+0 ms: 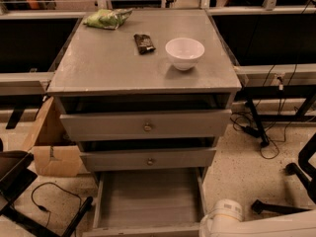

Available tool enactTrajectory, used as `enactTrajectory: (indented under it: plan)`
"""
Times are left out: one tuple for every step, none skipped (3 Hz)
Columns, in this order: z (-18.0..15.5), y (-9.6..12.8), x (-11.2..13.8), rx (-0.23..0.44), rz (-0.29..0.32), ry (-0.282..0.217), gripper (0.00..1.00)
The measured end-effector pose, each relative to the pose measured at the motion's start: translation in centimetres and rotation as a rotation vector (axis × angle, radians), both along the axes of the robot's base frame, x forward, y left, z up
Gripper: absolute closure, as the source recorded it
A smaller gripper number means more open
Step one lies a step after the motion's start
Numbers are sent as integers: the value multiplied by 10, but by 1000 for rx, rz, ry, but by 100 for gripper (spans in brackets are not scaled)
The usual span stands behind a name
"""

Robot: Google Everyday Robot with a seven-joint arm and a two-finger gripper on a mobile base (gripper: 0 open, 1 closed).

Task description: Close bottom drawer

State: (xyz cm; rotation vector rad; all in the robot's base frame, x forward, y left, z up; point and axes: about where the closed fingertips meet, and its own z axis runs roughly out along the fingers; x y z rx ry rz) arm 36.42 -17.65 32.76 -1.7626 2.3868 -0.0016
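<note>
The bottom drawer (148, 201) of the grey cabinet is pulled far out, showing its grey plank interior. Its front panel sits at the bottom edge of the view and its knob is out of view. Above it are two wider grey drawers with brass knobs, the top one (147, 127) and the middle one (149, 161), both partly open. My white arm (256, 223) shows at the bottom right, just right of the open drawer. The gripper itself is out of view.
On the cabinet top (98, 68) are a white bowl (184, 52), a dark snack packet (144, 43) and a green bag (107, 18). A cardboard box (52, 147) stands on the floor at left, with black frames and cables (44, 204) near it. Cables and chair legs (296, 167) lie at right.
</note>
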Motion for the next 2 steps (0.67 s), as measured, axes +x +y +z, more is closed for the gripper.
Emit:
enactTrajectory:
  plan:
    - [-17, 2, 1, -9, 35, -15, 65]
    - [-16, 2, 1, -9, 35, -16, 89]
